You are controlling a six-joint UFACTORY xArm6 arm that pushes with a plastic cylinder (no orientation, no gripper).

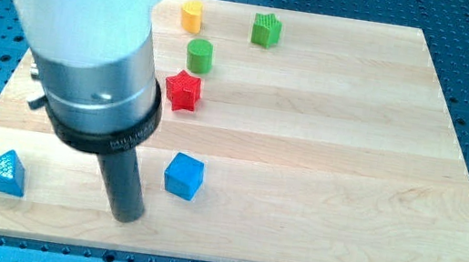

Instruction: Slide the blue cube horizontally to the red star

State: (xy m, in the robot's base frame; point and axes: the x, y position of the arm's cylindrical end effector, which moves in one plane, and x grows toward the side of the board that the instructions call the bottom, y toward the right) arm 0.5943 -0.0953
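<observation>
Tip (127, 218): you see no claw here, only the rod.
Blue cube (183, 176): just right of it.
Red star (183, 90): push gently toward it.

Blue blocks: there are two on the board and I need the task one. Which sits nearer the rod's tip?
The blue cube, just to the view's right of my tip. The blue triangular block lies farther off, near the board's left edge.

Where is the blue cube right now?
The blue cube sits low on the board, left of centre, just to the view's right of my tip and below the red star, apart from both.
</observation>
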